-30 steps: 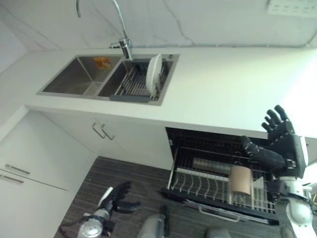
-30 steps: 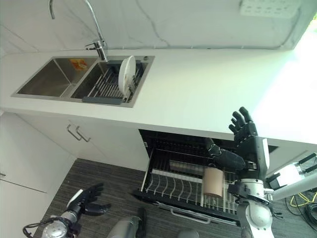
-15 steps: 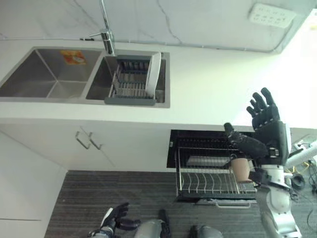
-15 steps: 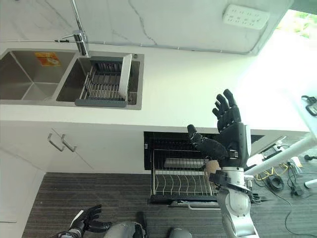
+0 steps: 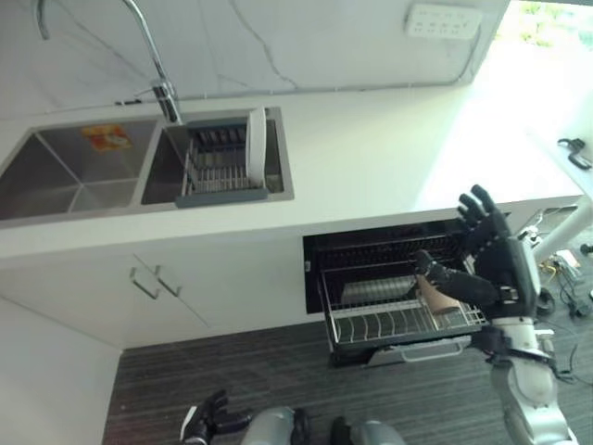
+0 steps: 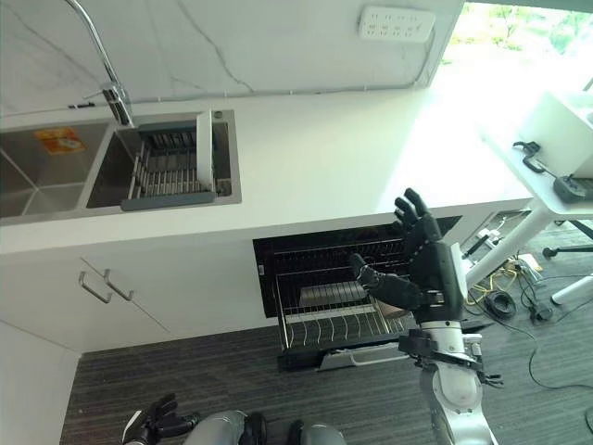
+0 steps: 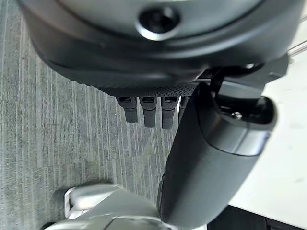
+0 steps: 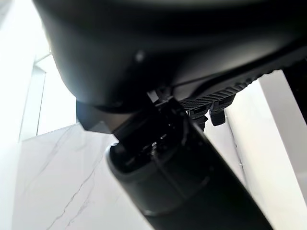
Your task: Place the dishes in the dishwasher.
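While the dishwasher rack (image 5: pixel 400 311) stands pulled out beneath the white counter (image 5: pixel 371 158), the right hand (image 5: pixel 488 260) is raised with fingers (image 5: pixel 475 209) spread straight and apart, thumb out toward the rack, holding nothing. Brown cup (image 5: pixel 437 298): lying in the rack, just below the thumb tip, apart from the fingers. White plate (image 5: pixel 256 139): upright on edge in the grey drying rack (image 5: pixel 220 167) inside the sink (image 5: pixel 79 176), well away from the fingers. Left hand (image 5: pixel 206 424): low over the dark floor (image 5: pixel 232 371), fingers loosely relaxed, empty.
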{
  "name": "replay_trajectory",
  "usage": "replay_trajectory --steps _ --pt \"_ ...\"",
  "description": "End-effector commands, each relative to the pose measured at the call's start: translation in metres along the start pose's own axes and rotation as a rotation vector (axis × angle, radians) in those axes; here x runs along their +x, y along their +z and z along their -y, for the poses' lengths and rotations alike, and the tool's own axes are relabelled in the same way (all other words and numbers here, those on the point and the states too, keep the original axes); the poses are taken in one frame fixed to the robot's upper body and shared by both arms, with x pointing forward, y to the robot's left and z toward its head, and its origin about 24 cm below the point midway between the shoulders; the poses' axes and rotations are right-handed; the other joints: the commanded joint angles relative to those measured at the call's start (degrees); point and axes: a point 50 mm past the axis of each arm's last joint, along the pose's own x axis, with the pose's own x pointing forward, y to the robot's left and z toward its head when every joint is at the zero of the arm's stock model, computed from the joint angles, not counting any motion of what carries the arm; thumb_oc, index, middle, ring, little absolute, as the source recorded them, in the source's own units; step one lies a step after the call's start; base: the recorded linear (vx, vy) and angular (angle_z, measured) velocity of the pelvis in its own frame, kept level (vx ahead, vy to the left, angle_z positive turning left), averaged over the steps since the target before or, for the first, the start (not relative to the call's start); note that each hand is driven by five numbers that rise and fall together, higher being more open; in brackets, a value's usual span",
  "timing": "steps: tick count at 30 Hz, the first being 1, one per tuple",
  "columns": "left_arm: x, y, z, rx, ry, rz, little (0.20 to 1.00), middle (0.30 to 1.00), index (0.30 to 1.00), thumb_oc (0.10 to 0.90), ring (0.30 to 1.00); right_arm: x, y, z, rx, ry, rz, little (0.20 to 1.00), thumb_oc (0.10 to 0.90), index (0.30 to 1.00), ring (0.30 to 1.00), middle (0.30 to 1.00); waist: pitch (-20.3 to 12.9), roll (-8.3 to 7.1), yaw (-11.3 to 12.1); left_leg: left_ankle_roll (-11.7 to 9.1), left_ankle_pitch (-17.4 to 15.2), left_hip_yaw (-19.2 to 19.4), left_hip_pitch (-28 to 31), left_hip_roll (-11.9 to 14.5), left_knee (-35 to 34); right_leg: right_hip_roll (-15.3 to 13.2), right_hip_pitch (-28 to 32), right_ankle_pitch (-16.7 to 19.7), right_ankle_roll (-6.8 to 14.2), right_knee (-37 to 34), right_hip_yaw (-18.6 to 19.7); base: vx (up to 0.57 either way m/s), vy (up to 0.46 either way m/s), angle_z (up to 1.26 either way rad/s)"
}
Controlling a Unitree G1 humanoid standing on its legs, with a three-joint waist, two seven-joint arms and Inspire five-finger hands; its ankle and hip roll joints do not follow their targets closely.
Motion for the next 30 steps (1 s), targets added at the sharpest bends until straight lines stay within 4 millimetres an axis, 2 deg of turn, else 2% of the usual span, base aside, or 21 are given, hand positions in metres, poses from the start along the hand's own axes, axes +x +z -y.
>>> replay_trajectory --steps 1,2,3,7,10,13,14,17,19,20,21,22,24,30 --pt "-0.002 -0.011 0.032 -0.004 -0.137 -0.033 0.9 0.9 0.9 0.8 0.9 0.037 0.054 -0.005 -0.033 0.101 0.312 0.9 0.8 0.9 0.9 0.9 0.2 1.86 1.7 -2.1 1.1 -1.4 2.3 3.9 -3.8 1.5 4.8 1.4 5.8 -6.2 1.2 0.17 0.407 -0.32" --pt "-0.002 -0.014 0.037 0.067 -0.151 -0.035 0.9 0.9 0.9 0.8 0.9 0.04 0.057 -0.01 -0.018 0.137 0.318 0.9 0.8 0.9 0.9 0.9 0.0 2.75 1.8 -3.5 2.3 -3.9 -0.5 6.2 -3.8 1.8 5.6 0.4 5.9 -6.2 1.8 0.16 0.368 -0.27" --pt "-0.001 -0.014 0.039 0.082 -0.149 -0.028 0.9 0.9 0.9 0.8 0.9 0.041 0.058 -0.011 -0.015 0.145 0.319 0.9 0.8 0.9 0.9 0.9 -0.1 2.97 1.8 -3.8 2.6 -4.2 -1.1 6.9 -3.8 1.6 5.8 0.2 5.9 -6.2 1.7 0.16 0.399 -0.34" --pt "0.0 -0.013 0.037 0.03 -0.177 -0.054 0.9 0.9 0.9 0.8 0.9 0.043 0.063 -0.011 -0.017 0.134 0.331 0.9 0.8 0.9 0.9 0.9 -0.8 4.12 1.1 -3.7 1.5 -2.9 -0.8 8.5 -3.8 -0.1 6.7 -0.2 6.4 -6.2 -0.2 0.1 0.342 -0.26" --pt "0.001 -0.018 0.036 0.066 -0.21 -0.111 0.9 0.9 0.9 0.8 0.9 0.043 0.06 -0.008 0.019 0.073 0.293 0.9 0.8 0.9 0.9 0.9 -1.5 4.43 1.3 -2.3 -0.8 -4.2 1.7 6.0 -3.8 -1.8 7.4 0.7 7.2 -6.2 -1.1 0.18 0.41 0.13" --pt "-0.001 -0.027 0.04 -0.008 -0.286 -0.203 0.9 0.9 0.9 0.8 0.9 0.044 0.056 -0.017 0.031 0.072 0.28 0.9 0.8 0.9 0.9 0.9 -1.9 5.02 1.2 0.4 -3.5 -3.9 4.8 4.2 -3.8 -3.6 7.6 2.3 8.3 -6.2 -1.7 0.2 0.368 0.2" --pt "-0.002 -0.031 0.038 -0.033 -0.292 -0.224 0.9 0.9 0.9 0.8 0.9 0.045 0.054 -0.019 0.055 0.064 0.274 0.9 0.8 0.9 0.9 0.9 -2.3 5.23 1.2 1.7 -4.5 -3.5 5.6 3.5 -3.8 -4.1 8.1 4.0 9.0 -6.2 -1.7 0.21 0.355 -0.14" --pt "-0.003 -0.035 0.034 -0.029 -0.298 -0.245 0.9 0.9 0.9 0.8 0.9 0.043 0.056 -0.023 0.028 0.075 0.31 0.9 0.8 0.9 0.9 0.9 -2.6 5.76 1.1 3.4 -5.3 -3.7 5.6 3.0 -3.8 -3.7 8.8 7.6 10.5 -6.1 -1.3 0.13 0.232 -0.12" --pt "-0.005 -0.04 0.032 -0.052 -0.298 -0.268 0.9 0.9 0.9 0.8 0.9 0.042 0.059 -0.027 0.022 0.09 0.326 0.9 0.8 0.9 0.9 0.9 -2.5 5.9 1.2 4.4 -5.7 -3.7 5.6 2.4 -3.8 -3.4 7.6 8.4 10.9 -2.7 -1.5 0.06 0.16 -0.06" --pt "-0.008 -0.046 0.028 -0.084 -0.274 -0.279 0.9 0.9 0.9 0.8 0.9 0.045 0.061 -0.032 0.054 0.113 0.344 0.9 0.8 0.9 0.9 0.9 -2.0 5.86 2.0 4.5 -6.2 -2.7 5.3 2.5 -3.8 -2.9 5.0 9.7 11.0 -1.7 -3.9 0.01 0.102 -0.17" --pt "-0.009 -0.047 0.027 -0.142 -0.27 -0.27 0.9 0.9 0.9 0.8 0.9 0.048 0.064 -0.036 0.069 0.13 0.372 0.9 0.8 0.9 0.9 0.9 -1.2 5.89 3.3 3.5 -5.8 -0.9 5.0 3.5 -3.8 -3.4 5.6 9.7 10.5 -4.7 -8.2 -0.03 0.02 -0.21" --pt "-0.009 -0.046 0.028 -0.156 -0.27 -0.265 0.9 0.9 0.9 0.8 0.9 0.049 0.065 -0.037 0.07 0.132 0.383 0.9 0.8 0.9 0.9 0.9 -1.1 5.94 3.7 3.3 -5.7 -0.6 4.7 3.9 -3.8 -3.6 5.8 9.5 10.5 -6.0 -8.9 -0.08 -0.098 -0.66" --pt "-0.012 -0.053 0.03 -0.226 -0.247 -0.268 0.9 0.9 0.9 0.8 0.9 0.056 0.069 -0.036 0.052 0.066 0.414 0.9 0.8 0.9 0.9 0.9 -1.0 4.52 5.8 1.5 -5.0 0.9 3.6 4.5 -3.8 -5.2 4.4 4.3 10.0 -6.2 -10.3 -0.05 -0.174 -0.6" --pt "-0.019 -0.07 0.037 -0.204 -0.247 -0.301 0.9 0.9 0.9 0.8 0.9 0.057 0.073 -0.029 0.03 0.057 0.398 0.9 0.8 0.9 0.9 0.9 -1.7 3.81 5.9 0.4 -4.9 1.5 3.4 4.9 -3.8 -4.8 4.6 2.6 9.3 -6.2 -9.7 0.04 -0.079 -0.17"
